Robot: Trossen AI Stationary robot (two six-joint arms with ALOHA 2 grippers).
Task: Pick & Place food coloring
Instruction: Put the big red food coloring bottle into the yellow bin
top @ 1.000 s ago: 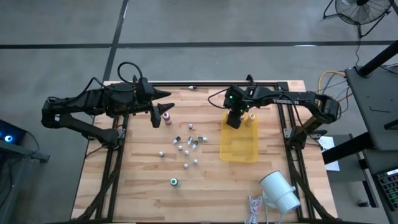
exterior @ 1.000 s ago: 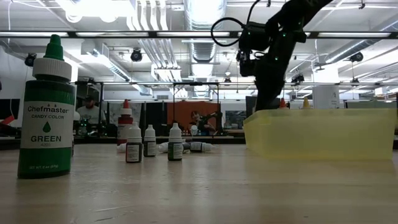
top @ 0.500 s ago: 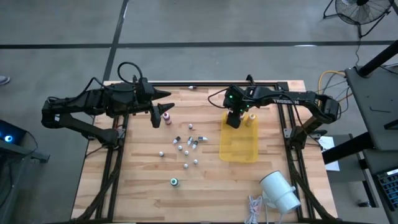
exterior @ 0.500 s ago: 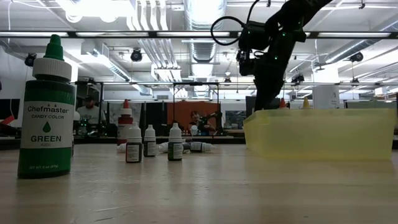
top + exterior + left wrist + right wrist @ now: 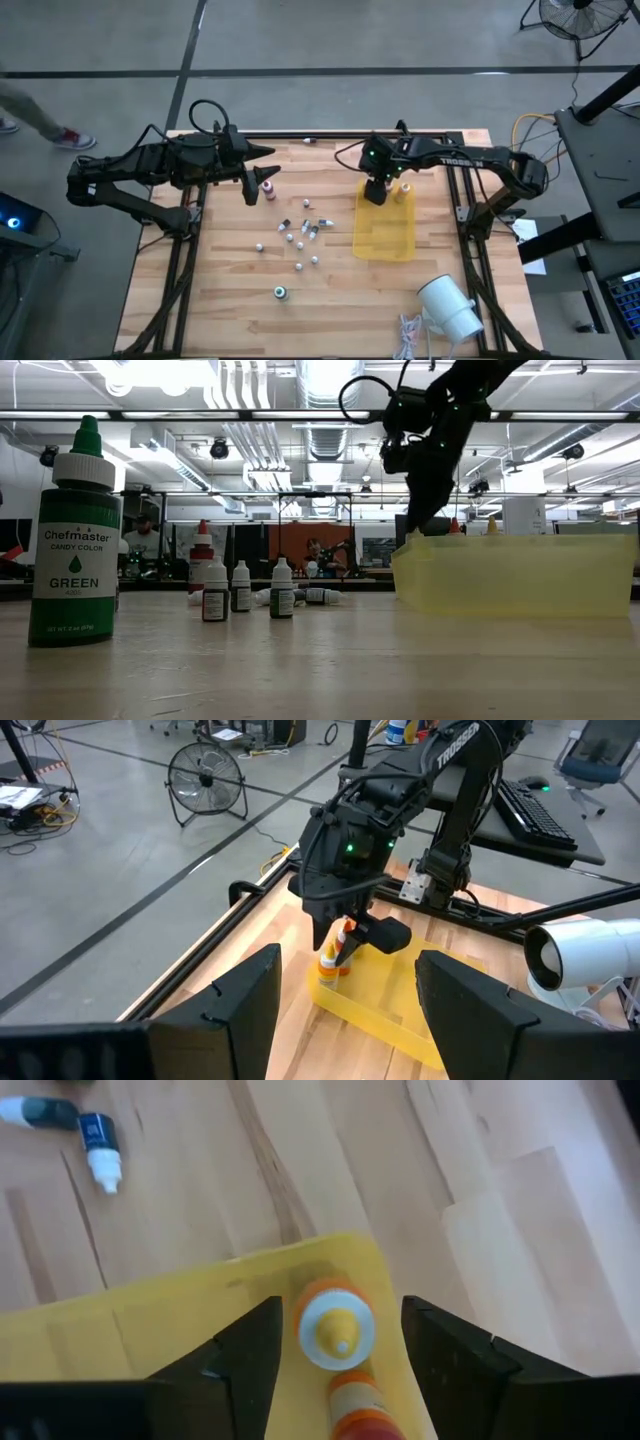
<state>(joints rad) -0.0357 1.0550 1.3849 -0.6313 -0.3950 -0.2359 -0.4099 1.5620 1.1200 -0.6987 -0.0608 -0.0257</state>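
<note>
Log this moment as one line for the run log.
right gripper: open, above yellow-capped bottle standing in yellow tray | left gripper: open, by pink-topped bottle | vials: on table

— Where does the tray (image 5: 385,238) sit?
— On the worktop's (image 5: 220,290) right half, three bottles (image 5: 338,1327) upright at its far end, the right pincer (image 5: 377,193) above them, apart.
— And left of it?
— Small vials (image 5: 300,236) scattered mid-worktop — one bottle (image 5: 281,292) nearer the front edge, another (image 5: 268,187) beside the left pincer (image 5: 251,190).
</note>
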